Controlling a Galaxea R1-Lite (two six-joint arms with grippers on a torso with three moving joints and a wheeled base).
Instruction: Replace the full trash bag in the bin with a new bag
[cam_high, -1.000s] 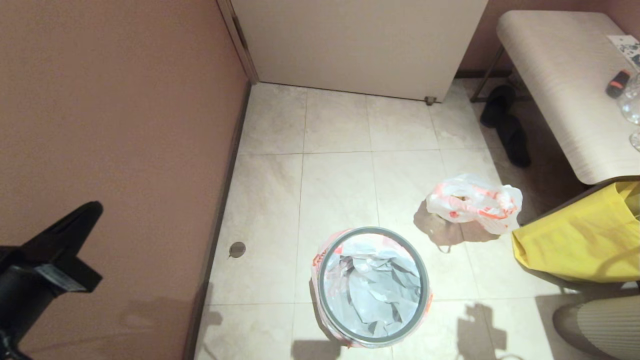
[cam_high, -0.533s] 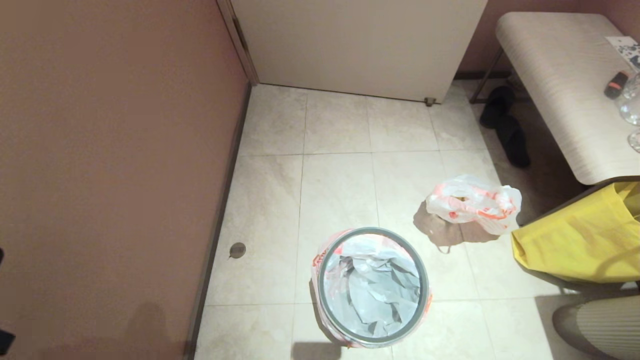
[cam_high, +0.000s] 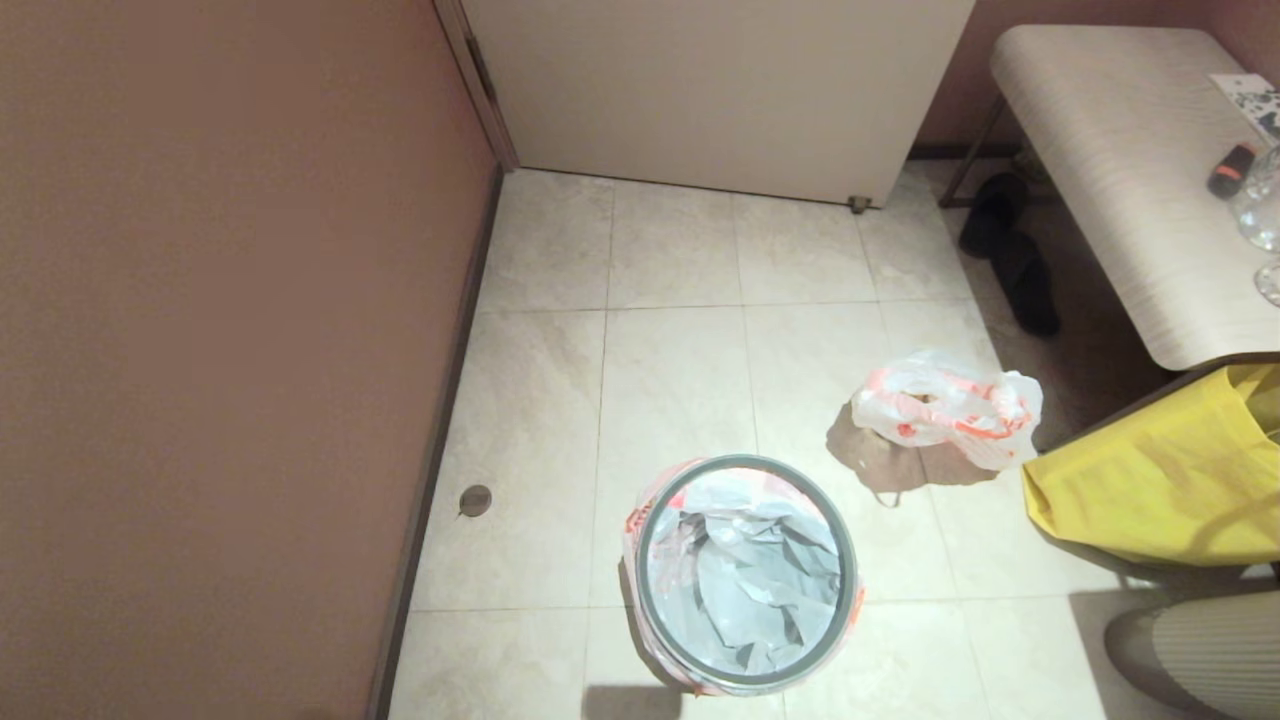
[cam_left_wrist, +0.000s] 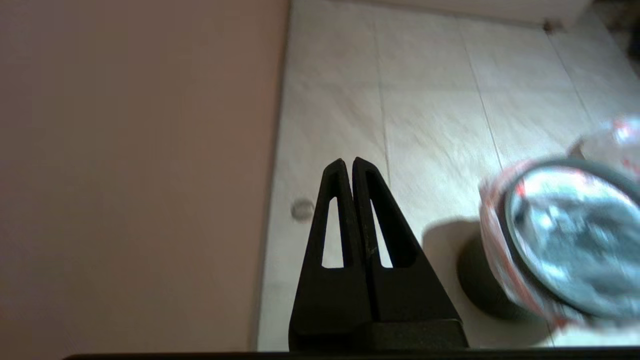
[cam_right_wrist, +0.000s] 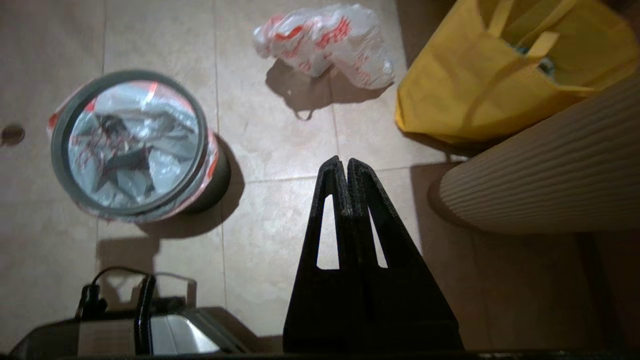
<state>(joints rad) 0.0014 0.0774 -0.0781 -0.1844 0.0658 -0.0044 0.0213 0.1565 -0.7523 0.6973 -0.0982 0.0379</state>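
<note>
Head view: neither hand is seen; the bin (cam_high: 747, 575) is lined with the new bag (cam_high: 745, 570), clamped by the grey hoop, so the swap looks finished. The full trash bag (cam_high: 948, 407) is left on the floor beside the yellow bag (cam_high: 1150, 480). Only the wrist views show the left hand (cam_left_wrist: 348, 162) and right hand (cam_right_wrist: 343, 161), both closed and empty, raised above the floor.

Head view evenly bright and sharp. The full trash bag (cam_high: 945, 407) casts a soft shadow toward seven o'clock on the floor (cam_high: 670, 370). Left wrist view shows motion blur on the bin (cam_left_wrist: 565, 240). Right wrist view is dimmer, darkening toward five o'clock.
</note>
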